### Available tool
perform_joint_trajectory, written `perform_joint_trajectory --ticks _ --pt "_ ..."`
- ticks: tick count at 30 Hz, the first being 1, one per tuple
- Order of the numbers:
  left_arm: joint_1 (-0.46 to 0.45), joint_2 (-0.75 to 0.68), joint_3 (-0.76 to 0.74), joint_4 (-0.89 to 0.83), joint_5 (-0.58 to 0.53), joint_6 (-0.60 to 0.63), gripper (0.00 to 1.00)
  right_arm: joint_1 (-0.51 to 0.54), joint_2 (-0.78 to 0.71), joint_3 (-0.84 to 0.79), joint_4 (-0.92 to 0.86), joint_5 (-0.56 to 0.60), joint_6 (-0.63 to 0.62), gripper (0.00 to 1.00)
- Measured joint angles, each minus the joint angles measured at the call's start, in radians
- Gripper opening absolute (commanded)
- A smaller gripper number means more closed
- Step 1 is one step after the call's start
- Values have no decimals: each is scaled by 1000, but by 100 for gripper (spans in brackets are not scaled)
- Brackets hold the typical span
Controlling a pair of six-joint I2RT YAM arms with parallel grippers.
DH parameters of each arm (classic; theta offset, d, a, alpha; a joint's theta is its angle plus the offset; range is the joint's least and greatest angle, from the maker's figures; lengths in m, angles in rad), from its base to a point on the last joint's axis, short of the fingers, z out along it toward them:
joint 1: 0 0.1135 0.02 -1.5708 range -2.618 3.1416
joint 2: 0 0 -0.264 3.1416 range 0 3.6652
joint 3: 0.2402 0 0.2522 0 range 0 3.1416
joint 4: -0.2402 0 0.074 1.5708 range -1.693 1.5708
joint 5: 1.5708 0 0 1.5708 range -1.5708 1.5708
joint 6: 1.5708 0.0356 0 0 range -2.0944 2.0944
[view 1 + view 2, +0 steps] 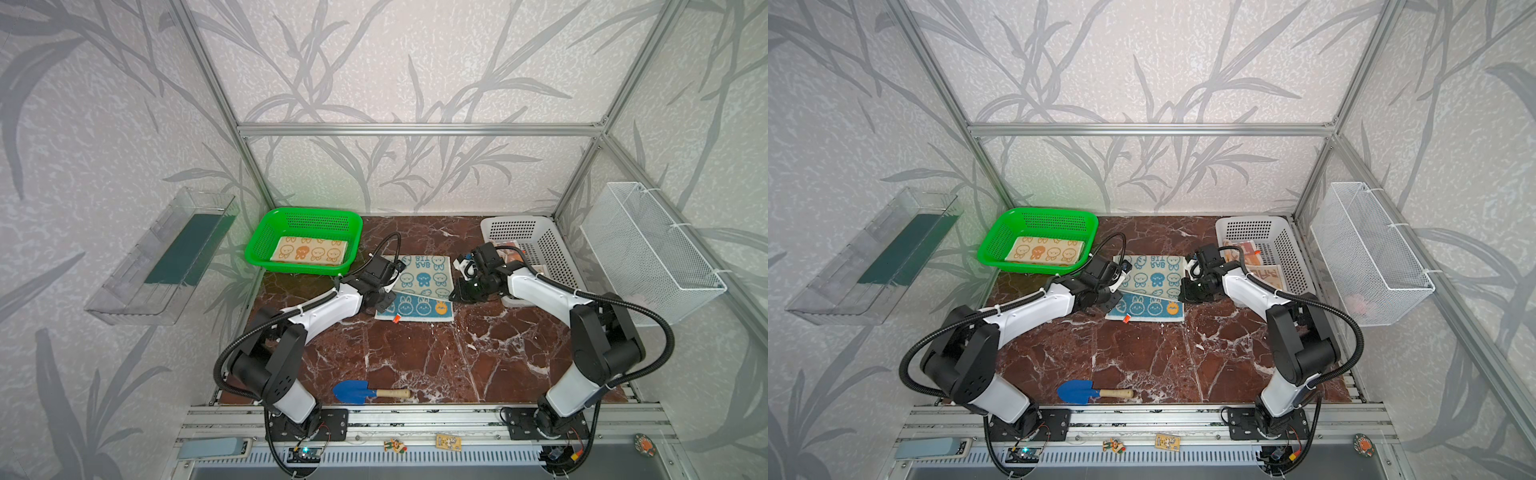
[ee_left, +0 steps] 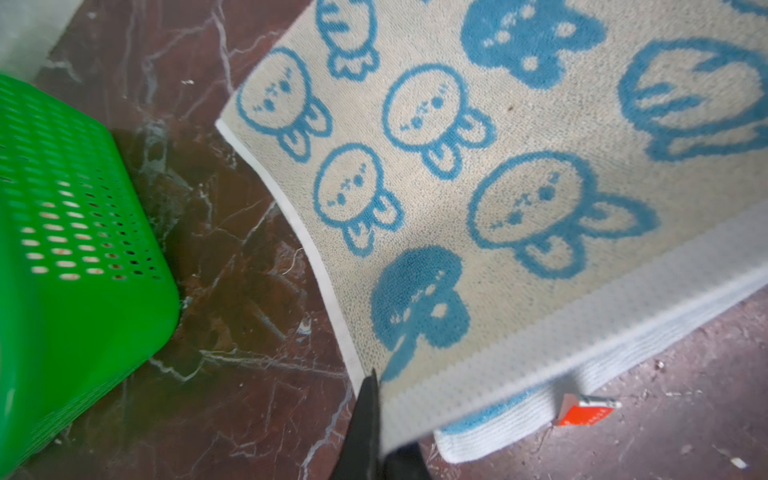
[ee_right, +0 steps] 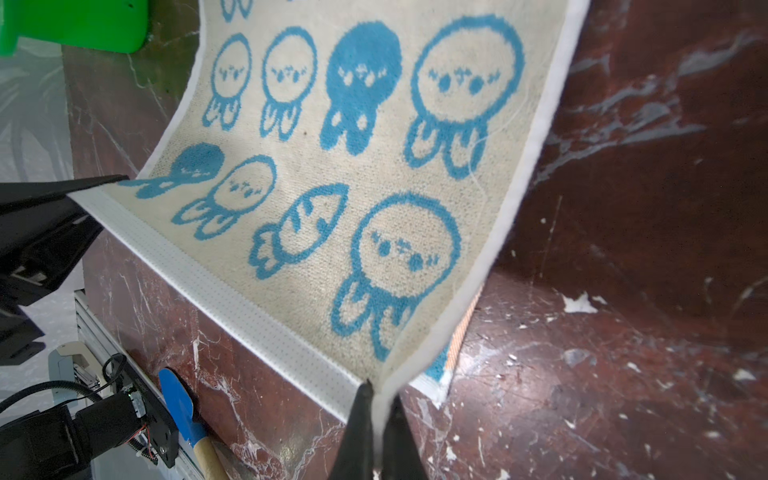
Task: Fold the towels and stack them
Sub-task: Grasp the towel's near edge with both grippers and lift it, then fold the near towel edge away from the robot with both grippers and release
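nearest on the counter [image 1: 415, 357] lies a blue trowel [image 1: 368, 392] with a wooden handle, well apart from the cloth. past it, mid-counter, is the blue-bunny towel [image 1: 424, 278]. its near strip lies flat, blue side up with pale bunnies and one orange face, and a small orange tag [image 1: 396, 318] sits at its front edge. my left fingers [image 2: 370, 424] are closed tight on one corner of the white-bordered hem. my right fingers [image 3: 363, 415] are pinched shut on the other corner, so the cream side hangs raised between them over the flat layer. on the towel's far part, blue letters read "rabbit" in two rows, upside down in both top views. at the back left, the green basket [image 1: 259, 241] holds the folded orange-bunny towel [image 1: 308, 250]. at the back right, the white basket [image 1: 1287, 249] holds the orange striped towel [image 1: 1264, 272]; i cannot read its lettering whole.
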Motion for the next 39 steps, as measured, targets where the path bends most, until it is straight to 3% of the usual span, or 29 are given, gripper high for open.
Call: perform_joint_trajectory --ticks 6,16,39 --pt "-2 -30 -105 60 -8 0 0 46 1 -35 20 20 12 0" --pt "-25 18 -159 111 -10 -19 0 71 69 -109 76 27 27 0" --pt "-32 154 -97 171 -90 10 0 30 186 -27 82 29 11 0"
